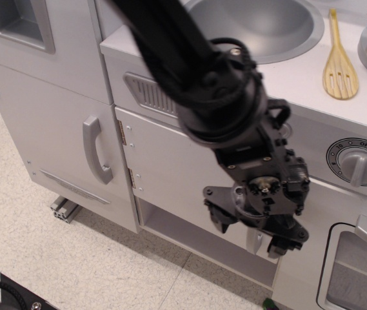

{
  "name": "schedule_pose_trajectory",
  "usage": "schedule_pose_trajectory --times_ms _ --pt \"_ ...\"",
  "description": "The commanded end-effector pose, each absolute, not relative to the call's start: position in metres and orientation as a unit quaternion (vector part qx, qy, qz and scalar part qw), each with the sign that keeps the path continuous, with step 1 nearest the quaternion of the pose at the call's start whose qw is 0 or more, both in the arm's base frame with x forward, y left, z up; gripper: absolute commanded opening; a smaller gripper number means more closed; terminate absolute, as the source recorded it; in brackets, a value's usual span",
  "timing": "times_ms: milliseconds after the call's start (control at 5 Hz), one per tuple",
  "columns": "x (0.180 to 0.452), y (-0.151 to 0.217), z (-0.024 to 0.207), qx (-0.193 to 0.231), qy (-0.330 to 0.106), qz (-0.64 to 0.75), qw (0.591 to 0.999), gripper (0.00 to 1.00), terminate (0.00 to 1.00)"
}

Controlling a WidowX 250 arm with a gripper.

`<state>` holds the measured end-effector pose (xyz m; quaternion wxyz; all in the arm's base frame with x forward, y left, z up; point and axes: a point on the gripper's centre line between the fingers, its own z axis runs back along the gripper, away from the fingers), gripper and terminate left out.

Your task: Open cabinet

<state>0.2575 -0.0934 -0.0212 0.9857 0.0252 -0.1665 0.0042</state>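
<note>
The cabinet (170,161) is the flat light-grey door under the sink, hinged on its left. The door's right part is behind my arm. The lower end of its silver loop handle (255,243) shows between my fingers. My black gripper (250,231) hangs in front of the door's right side, open, with one finger (217,217) left of the handle and the other to its right. I cannot tell whether the fingers touch the handle. A white shelf (183,234) shows below the door.
A taller grey door with its own handle (97,150) stands to the left. The sink (260,26), a wooden spoon (340,59), a dial knob (358,163) and the windowed oven door (357,268) lie above and to the right. An aluminium rail (64,208) sits on the floor.
</note>
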Motion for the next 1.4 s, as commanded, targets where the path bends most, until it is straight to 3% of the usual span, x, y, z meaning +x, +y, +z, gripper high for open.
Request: schedule_pose_trajectory --times_ms 0,400,600,1000,1200 --pt "0.291 -0.102 -0.016 0.012 -0.192 -0.001 0.981 1.00 0.00" --pt "0.298 -0.095 -0.018 0.014 -0.190 0.015 0.982 1.00 0.00" --pt "0.297 -0.092 -0.017 0.013 -0.190 0.014 0.982 0.00 0.00" --pt "0.287 -0.085 -0.016 0.020 -0.191 0.011 0.981 0.00 0.00" --pt "0.268 -0.079 -0.012 0.012 -0.182 -0.007 0.983 0.00 0.00"
